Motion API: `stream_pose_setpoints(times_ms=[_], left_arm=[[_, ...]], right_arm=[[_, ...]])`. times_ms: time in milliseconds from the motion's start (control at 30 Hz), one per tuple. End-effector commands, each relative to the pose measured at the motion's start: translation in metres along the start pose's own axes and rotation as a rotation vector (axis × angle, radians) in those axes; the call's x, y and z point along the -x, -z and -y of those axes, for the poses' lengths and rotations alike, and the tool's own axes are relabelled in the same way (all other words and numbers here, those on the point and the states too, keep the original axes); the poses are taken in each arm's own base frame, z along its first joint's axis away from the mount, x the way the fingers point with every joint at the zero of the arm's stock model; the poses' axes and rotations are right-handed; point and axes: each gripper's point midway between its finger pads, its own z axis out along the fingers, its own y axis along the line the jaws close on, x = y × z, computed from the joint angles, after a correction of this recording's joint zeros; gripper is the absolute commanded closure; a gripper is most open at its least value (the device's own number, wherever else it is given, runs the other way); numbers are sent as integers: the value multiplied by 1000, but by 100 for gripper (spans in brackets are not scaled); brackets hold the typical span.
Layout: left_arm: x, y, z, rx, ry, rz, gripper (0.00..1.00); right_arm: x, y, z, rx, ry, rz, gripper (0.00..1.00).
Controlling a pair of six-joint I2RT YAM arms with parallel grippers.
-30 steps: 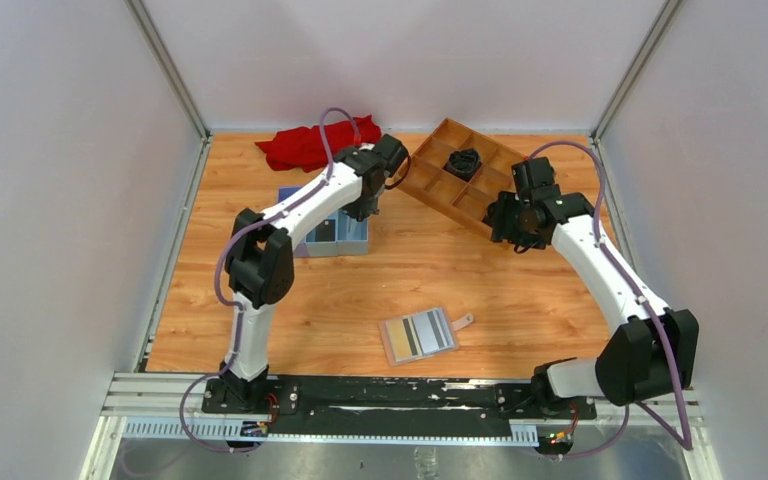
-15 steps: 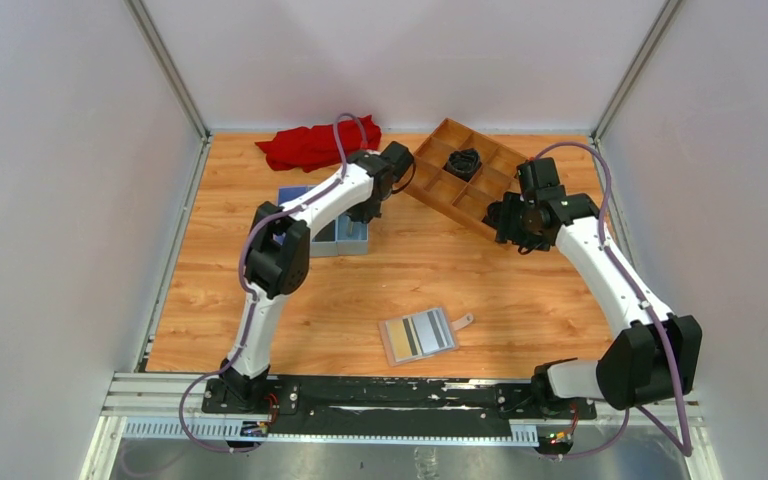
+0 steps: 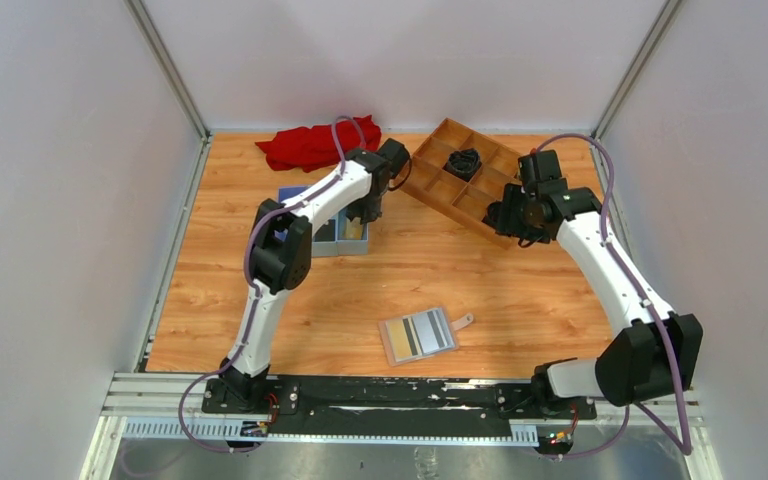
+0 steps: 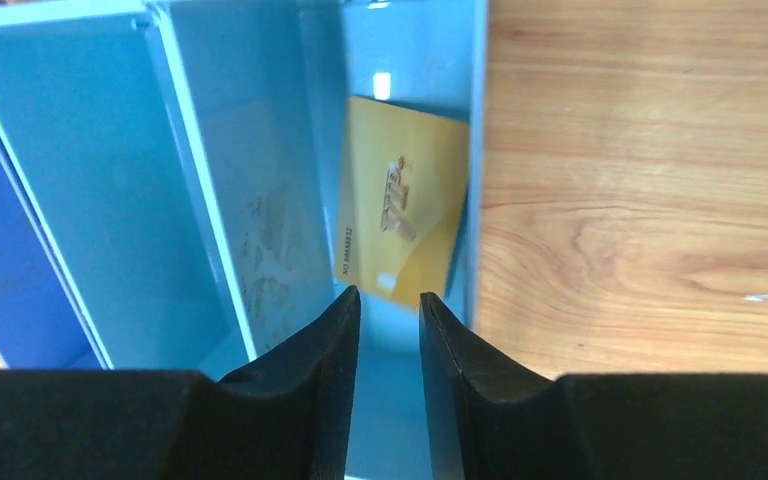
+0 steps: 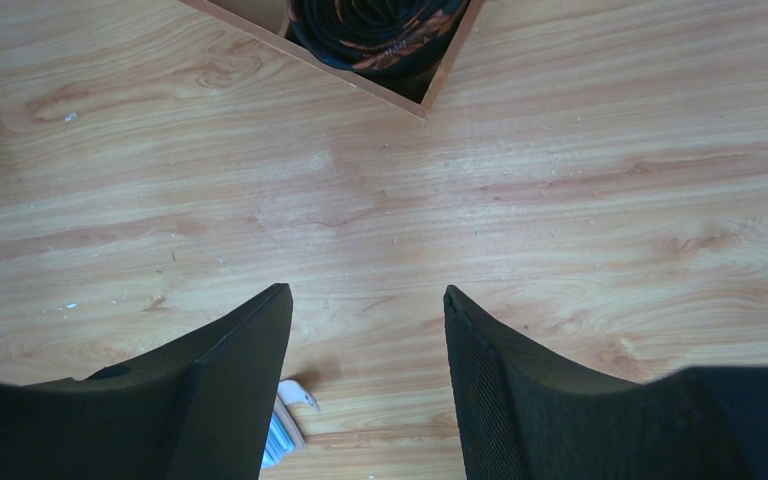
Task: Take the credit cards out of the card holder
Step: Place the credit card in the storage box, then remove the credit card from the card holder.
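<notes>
The card holder [image 3: 418,335] lies open near the table's front, with a black strip [image 3: 413,337] and pale strips showing inside. Its tab [image 5: 290,410] peeks out by my right gripper's left finger. My left gripper [image 4: 390,295] [image 3: 365,213] hangs open over the blue tray [image 4: 190,180] [image 3: 312,245], with nothing between its fingers. A gold credit card [image 4: 400,215] lies tilted in the tray's right compartment just beyond the tips. A dark card [image 4: 265,240] lies in the middle compartment. My right gripper [image 5: 365,295] [image 3: 520,225] is open and empty above bare wood.
A wooden grid tray [image 3: 430,150] at the back right holds a rolled black item [image 3: 463,160] [image 5: 380,25]. A red cloth [image 3: 305,145] lies at the back. The enclosure walls stand close on both sides.
My left gripper's jaws have parted and the gold card now lies loose in the blue tray. The right arm has drifted slightly toward the back.
</notes>
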Motion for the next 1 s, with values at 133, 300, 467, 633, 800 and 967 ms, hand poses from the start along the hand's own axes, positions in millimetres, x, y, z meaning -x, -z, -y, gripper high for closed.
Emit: stream_pose_setpoints(times_ms=[133, 300, 467, 633, 800, 967], left_arm=[[33, 56, 12, -187, 63, 82, 66], [41, 99, 22, -357, 30, 117, 63], [40, 126, 22, -446, 12, 135, 62], [27, 145, 18, -483, -7, 139, 62], [3, 154, 22, -539, -37, 93, 60], [-30, 150, 21, -439, -108, 95, 60]], right_arm=[[15, 1, -3, 10, -4, -2, 39], [16, -1, -15, 60, -23, -23, 39], [3, 0, -33, 158, -34, -89, 39], [-16, -1, -41, 213, -53, -151, 39], [-45, -9, -56, 262, -32, -242, 39], [-88, -23, -71, 267, 16, -377, 39]])
